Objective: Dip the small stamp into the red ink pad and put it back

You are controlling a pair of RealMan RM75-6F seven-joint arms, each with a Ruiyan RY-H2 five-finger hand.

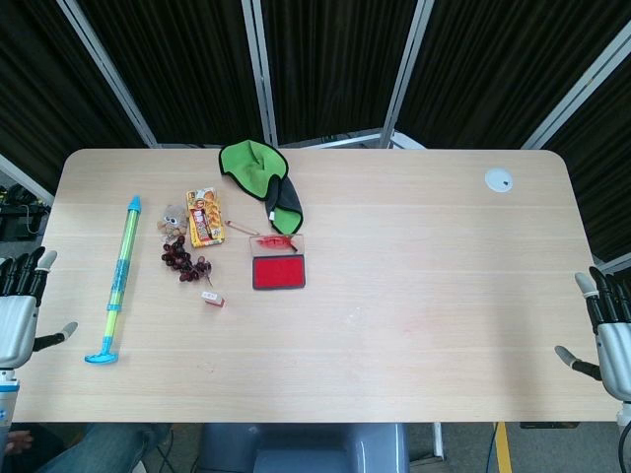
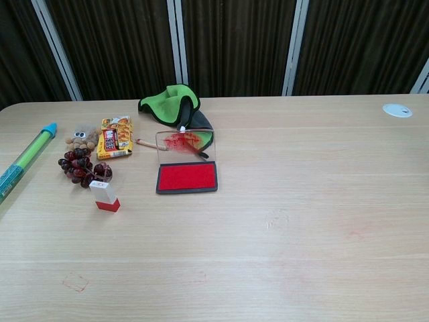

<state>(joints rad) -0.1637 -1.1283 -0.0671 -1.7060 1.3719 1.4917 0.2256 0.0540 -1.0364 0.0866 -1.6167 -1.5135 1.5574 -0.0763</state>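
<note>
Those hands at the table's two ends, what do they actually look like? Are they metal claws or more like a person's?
More like a person's. In the head view, the left hand and right hand each have a pale grey-white palm shell and slim black fingers, some with light grey tips, plus a thumb sticking out sideways. The left hand shows a blue band at its wrist. The arms are out of frame.

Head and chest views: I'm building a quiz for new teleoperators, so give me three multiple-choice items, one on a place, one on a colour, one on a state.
1. The small stamp stands:
A) left of the ink pad
B) on the pad
C) by the white disc

2. The water squirter's handle is:
A) red
B) blue
C) black

3. The ink pad's lid is:
A) shut
B) missing
C) open, raised behind the pad

Answers: 1 A, bare table separates them. 2 B, its T-shaped end is blue. 3 C, the red surface is exposed.
</note>
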